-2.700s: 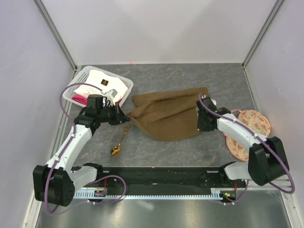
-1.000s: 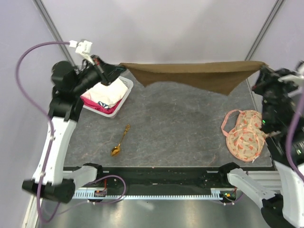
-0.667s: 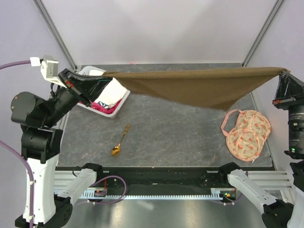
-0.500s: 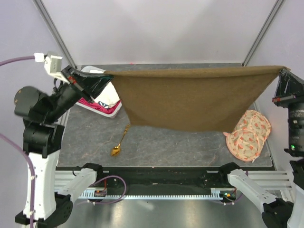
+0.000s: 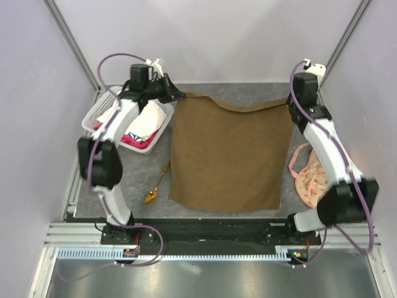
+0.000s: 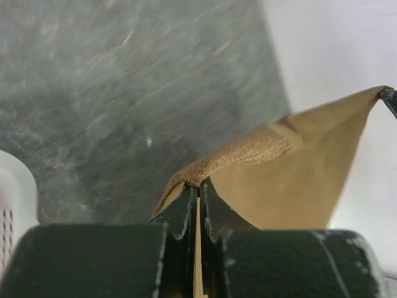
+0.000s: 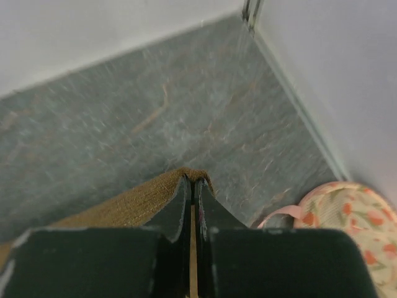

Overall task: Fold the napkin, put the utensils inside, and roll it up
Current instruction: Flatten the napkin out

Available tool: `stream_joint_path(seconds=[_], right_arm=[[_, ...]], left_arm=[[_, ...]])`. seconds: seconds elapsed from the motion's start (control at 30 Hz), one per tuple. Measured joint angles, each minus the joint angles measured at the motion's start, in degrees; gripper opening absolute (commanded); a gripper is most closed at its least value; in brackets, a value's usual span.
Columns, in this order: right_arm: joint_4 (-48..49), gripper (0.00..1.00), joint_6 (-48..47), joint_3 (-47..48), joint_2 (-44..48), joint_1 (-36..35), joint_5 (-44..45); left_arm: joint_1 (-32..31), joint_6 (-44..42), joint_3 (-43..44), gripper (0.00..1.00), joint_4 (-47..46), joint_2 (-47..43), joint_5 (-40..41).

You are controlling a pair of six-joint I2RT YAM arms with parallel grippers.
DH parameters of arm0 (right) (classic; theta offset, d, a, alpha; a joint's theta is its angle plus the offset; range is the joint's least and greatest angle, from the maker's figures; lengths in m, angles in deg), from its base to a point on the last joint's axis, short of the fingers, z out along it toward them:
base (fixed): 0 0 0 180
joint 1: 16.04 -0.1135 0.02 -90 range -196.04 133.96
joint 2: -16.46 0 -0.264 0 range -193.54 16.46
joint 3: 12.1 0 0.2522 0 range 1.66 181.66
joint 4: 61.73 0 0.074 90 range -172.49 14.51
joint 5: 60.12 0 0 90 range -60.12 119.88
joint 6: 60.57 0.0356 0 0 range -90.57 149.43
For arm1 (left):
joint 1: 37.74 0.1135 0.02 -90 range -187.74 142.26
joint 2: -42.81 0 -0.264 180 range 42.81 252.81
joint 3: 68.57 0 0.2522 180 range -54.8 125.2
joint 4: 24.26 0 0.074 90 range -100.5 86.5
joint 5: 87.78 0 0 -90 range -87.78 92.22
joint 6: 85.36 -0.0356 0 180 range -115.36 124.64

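Top external view: the napkin (image 5: 223,155) lies spread over the middle of the counter (image 5: 139,171). Its two far corners are raised and its far edge sags between them.

**Jaw state**
- Left jaws: pressed together on the far-left corner of the napkin (image 6: 298,180), seen in the left wrist view.
- Right jaws: pressed together on the far-right corner of the napkin (image 7: 133,200), seen in the right wrist view.

**Step in hand (judged): laying the cloth flat before folding**
1. Lower both corners together, at equal height.
2. Keep light outward tension so that the sagging far edge straightens.
3. Set both corners onto the counter before spreading either pair of jaws, since a corner released in the air is likely to curl under.

**Edges and clearance**
- The near hem lies close to the near edge of the counter, so do not drag the cloth nearer.
- The spoon (image 5: 157,184) lies just beside the left hem, apart from it, and is clear for pickup.
- The white basket (image 5: 92,118) stands to the left, near the left jaws.
- The floral fabric piece (image 5: 315,177) lies near the right hem.
- Bare counter remains behind the far edge, up to the rear wall.
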Motion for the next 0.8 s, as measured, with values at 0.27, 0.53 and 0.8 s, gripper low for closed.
stream_joint_path(seconds=[0.27,0.53,0.8], right_arm=[[4.8,0.82,2.5,11.2,-30.4,8.0,-14.5],[5.0,0.84,2.1,9.3,-29.9,8.7,-24.8],[6.1,0.81,2.8,-7.0,-10.7,6.4,-31.3]], left_arm=[[-0.4,1.0,14.9,1.00,2.2,19.3,0.2],[-1.7,-0.9,16.5,1.00,1.8,13.9,1.7],[-2.0,-3.3,4.7,1.00,3.2,-1.4,3.8]])
